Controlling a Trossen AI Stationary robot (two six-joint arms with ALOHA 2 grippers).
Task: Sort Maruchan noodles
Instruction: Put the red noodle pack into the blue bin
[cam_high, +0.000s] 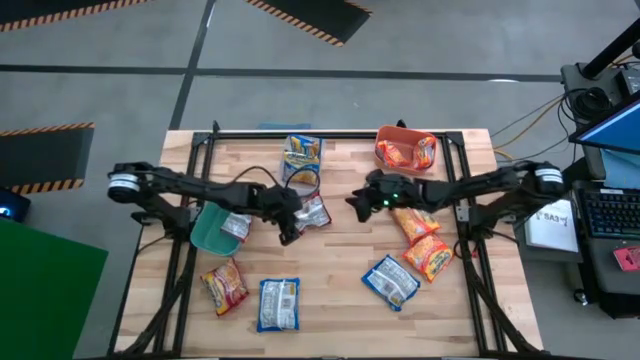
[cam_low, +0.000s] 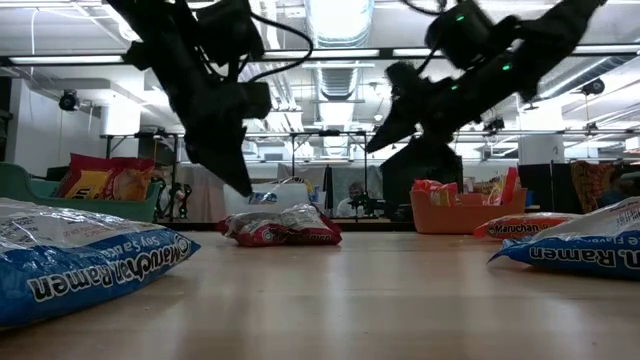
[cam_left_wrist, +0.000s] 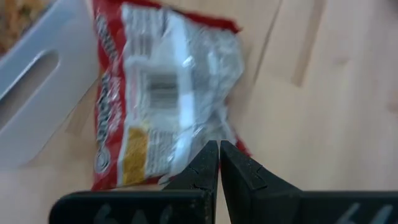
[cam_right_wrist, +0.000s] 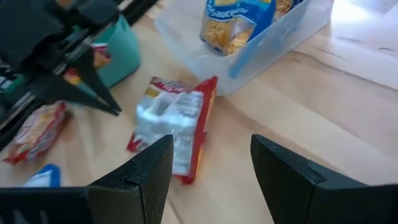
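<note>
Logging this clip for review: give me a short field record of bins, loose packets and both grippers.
teal bin: holds one packet
clear bin: holds a blue-and-yellow packet
orange bin: holds orange packets
red-and-white packet: lying on the table beside the clear bin
left gripper: shut, empty, above the red-and-white packet
right gripper: open, empty, mid-table

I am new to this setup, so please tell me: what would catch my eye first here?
The two dark arms meet over mid-table: the shut left gripper hangs above a red-and-white noodle packet, and the open right gripper faces it. Around them stand a teal bin, a clear bin and an orange bin.
</note>
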